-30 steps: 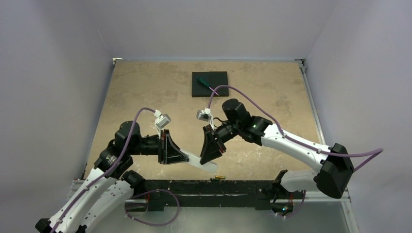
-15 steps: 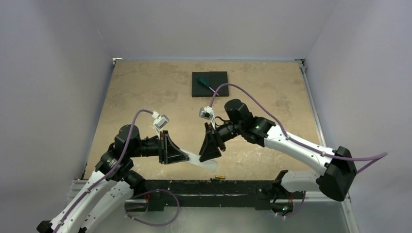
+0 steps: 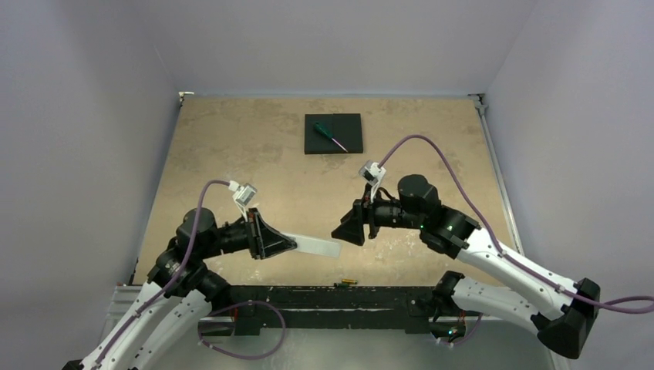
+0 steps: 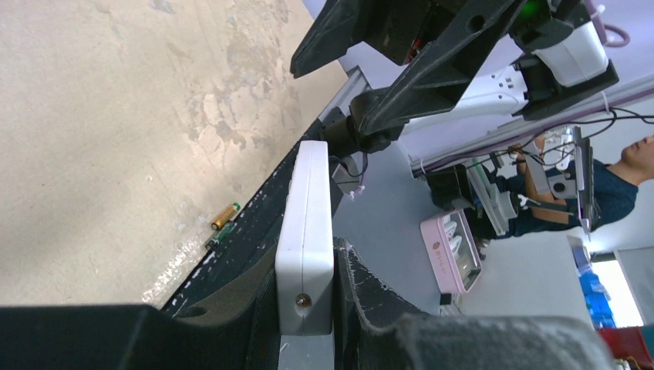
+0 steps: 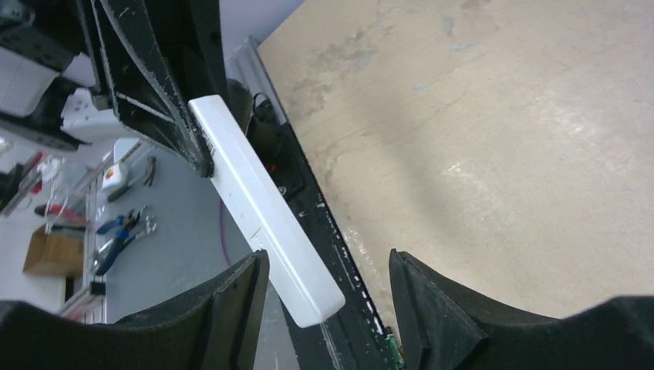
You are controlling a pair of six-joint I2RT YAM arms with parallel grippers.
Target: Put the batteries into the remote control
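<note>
My left gripper (image 3: 287, 245) is shut on one end of the slim white remote control (image 3: 316, 247) and holds it level above the table, its free end pointing right. It shows edge-on in the left wrist view (image 4: 305, 231) and slanted in the right wrist view (image 5: 262, 208). My right gripper (image 3: 339, 233) is open and empty, just right of the remote's free end, jaws wide apart. Goldish and dark batteries (image 3: 348, 282) lie at the table's near edge; they also show in the left wrist view (image 4: 224, 217). One battery end shows in the right wrist view (image 5: 393, 348).
A black square pad (image 3: 333, 133) lies at the back of the table with a green-handled screwdriver (image 3: 328, 134) on it. A black rail (image 3: 308, 294) runs along the near edge. Walls close in the left, back and right sides.
My right gripper has let go of the remote's free end and drawn back to the right, now open. My left gripper still holds the remote, swung a little more level.
</note>
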